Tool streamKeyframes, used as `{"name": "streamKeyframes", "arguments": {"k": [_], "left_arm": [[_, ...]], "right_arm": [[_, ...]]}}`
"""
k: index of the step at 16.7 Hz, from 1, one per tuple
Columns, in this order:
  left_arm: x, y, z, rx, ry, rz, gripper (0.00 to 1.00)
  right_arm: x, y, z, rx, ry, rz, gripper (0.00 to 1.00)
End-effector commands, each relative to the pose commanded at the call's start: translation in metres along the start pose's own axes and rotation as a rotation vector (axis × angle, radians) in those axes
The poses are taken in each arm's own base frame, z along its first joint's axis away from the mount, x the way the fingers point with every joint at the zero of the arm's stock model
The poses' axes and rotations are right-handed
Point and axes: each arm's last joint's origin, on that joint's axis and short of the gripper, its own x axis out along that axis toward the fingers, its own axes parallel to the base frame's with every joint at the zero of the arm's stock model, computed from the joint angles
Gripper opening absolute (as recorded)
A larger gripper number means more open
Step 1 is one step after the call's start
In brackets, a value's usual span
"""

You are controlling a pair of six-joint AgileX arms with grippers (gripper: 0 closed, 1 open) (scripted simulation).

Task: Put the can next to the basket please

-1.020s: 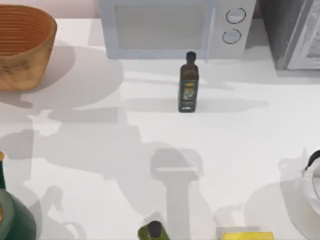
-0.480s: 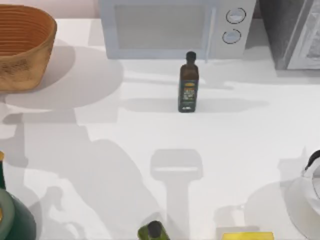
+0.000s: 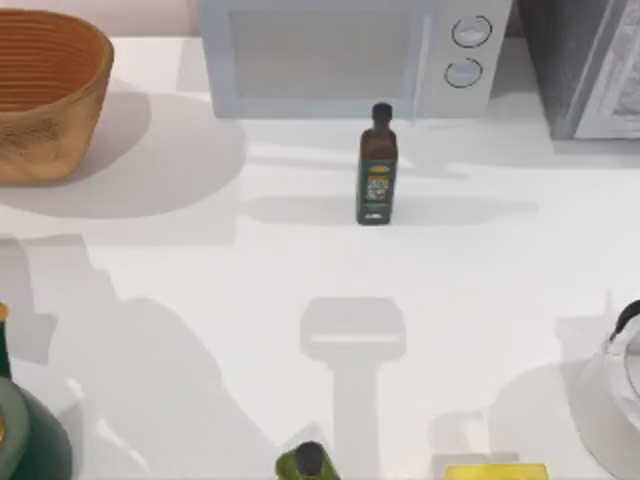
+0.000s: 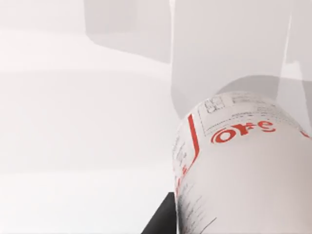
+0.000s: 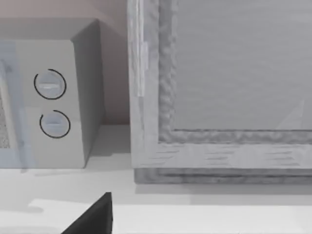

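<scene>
The can, white with red lettering, looms very close in the left wrist view. A dark finger of my left gripper lies against its side, so the gripper is shut on the can above the white table. The basket, round tan wicker with an orange-brown ribbed inside, stands at the table's far left corner in the top view. An arm's shadow falls across the left part of the table, nearer than the basket. A dark piece of my right gripper faces the microwave's dials and a grey framed panel.
A white microwave stands at the back with a dark glass bottle in front of it. A grey framed panel fills the back right. Along the near edge are a dark green vessel, a green bottle top, a yellow block and a white vessel.
The arm shadow on the table's left side has slid away from the basket toward the near left. The basket, bottle and microwave have not moved.
</scene>
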Motion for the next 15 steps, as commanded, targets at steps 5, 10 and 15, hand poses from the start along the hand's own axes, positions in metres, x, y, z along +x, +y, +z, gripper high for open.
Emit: {"name": "streamKeyframes", "arguments": {"k": [5,10,15], "left_arm": [[0.009,-0.021,0.01,0.019,0.008,0.007,0.0],[0.01,-0.042,0.015,0.042,0.02,0.004,0.0],[0.01,-0.042,0.015,0.042,0.02,0.004,0.23]], "right_arm": [[0.0,0.0,0.0,0.0,0.0,0.0,1.0],[0.0,0.0,0.0,0.0,0.0,0.0,1.0],[0.0,0.0,0.0,0.0,0.0,0.0,1.0]]}}
